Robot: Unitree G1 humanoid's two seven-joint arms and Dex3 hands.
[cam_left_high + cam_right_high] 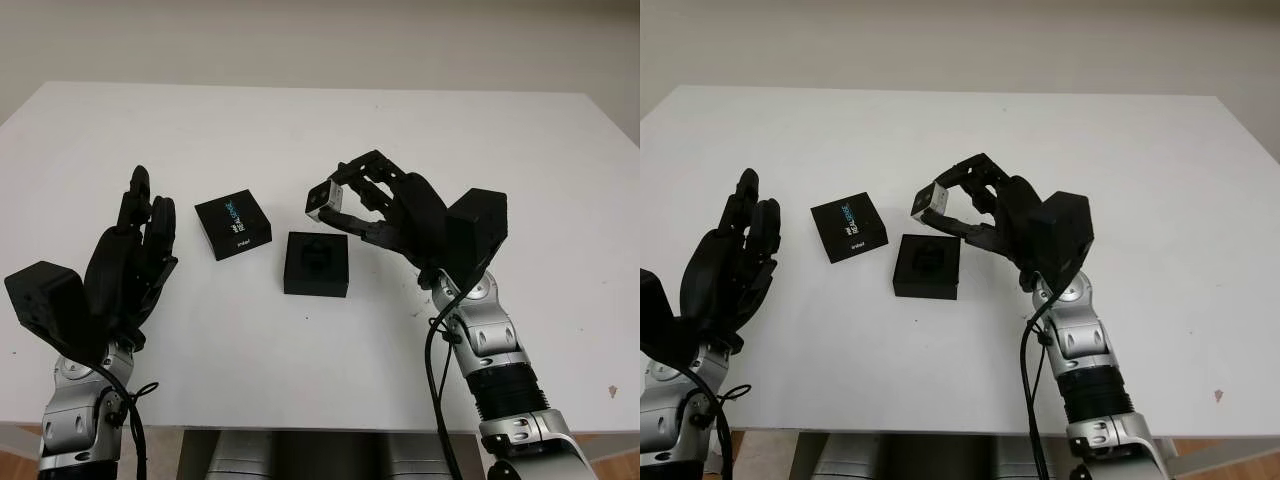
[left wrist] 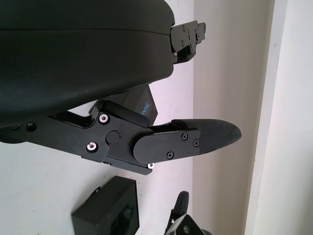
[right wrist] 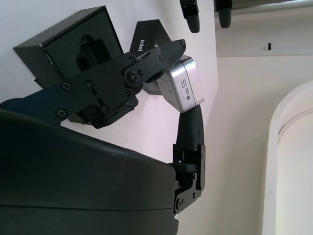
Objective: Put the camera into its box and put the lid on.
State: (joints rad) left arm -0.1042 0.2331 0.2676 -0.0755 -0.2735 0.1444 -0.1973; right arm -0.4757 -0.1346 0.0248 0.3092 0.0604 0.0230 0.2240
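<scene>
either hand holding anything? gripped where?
Right hand holds the silver camera, fingertips pinching its opposite sides, above the open box. Left hand is open, holding nothing.

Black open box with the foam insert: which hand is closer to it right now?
Right. The right hand, holding the silver camera, hovers just above the far right corner of the black open box. The left hand, open, is off to the box's left, beyond the black printed lid.
</scene>
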